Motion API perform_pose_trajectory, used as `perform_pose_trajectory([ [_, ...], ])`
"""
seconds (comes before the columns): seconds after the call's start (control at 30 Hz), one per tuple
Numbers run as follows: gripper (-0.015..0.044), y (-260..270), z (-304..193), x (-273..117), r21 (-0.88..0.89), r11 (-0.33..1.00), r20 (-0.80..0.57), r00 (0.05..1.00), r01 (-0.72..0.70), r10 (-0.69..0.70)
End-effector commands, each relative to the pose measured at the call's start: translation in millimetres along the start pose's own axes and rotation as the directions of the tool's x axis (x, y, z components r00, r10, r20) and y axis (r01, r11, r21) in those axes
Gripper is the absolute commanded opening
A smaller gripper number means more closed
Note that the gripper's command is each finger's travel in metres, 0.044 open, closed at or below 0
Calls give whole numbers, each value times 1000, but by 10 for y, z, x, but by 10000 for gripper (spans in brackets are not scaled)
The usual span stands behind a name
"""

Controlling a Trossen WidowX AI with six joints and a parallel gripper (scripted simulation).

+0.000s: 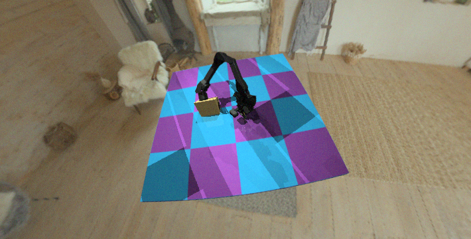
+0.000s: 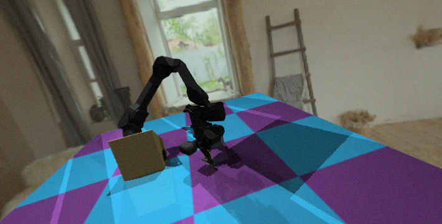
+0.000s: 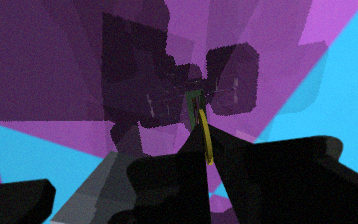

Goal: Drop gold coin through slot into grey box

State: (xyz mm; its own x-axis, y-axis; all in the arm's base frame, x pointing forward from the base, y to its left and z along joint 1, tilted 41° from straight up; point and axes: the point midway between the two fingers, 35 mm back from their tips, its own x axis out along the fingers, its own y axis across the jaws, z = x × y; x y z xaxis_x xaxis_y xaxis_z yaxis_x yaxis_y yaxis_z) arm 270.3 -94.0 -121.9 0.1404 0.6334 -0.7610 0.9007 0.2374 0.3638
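Note:
The gold coin [image 3: 206,137] [image 2: 209,154] stands on edge between the fingertips, seen edge-on in the wrist view. The dark-green holder [image 3: 193,102] [image 2: 213,162] is on the table directly below it. The coin's far end meets the holder in the wrist view; whether it is clear of the slot cannot be told. My gripper [image 3: 201,127] [image 2: 207,151] [image 1: 244,113] is shut on the coin, low over the holder. No plainly grey box shows. A tan-lit box [image 1: 207,107] [image 2: 137,155] stands beside the arm's base; no slot in its top can be made out.
The tan box is left of the gripper in the top and exterior views, with a dark round spot on its right side. The table [image 1: 212,129] [image 2: 155,196] has a blue and purple checkered top. The arm arches above it, and dark shadows fall around the holder.

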Motion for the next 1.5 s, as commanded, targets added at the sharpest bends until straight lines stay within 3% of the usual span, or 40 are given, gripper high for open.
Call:
perform_pose_trajectory([
  [0.0,0,19,28,-105,-10,1000,10,1000,1,-1],
  [1.07,0,2,2,-858,-15,1000,10,1000,3,-3],
  [1.47,0,39,18,-860,-397,918,10,1000,6,-3],
])
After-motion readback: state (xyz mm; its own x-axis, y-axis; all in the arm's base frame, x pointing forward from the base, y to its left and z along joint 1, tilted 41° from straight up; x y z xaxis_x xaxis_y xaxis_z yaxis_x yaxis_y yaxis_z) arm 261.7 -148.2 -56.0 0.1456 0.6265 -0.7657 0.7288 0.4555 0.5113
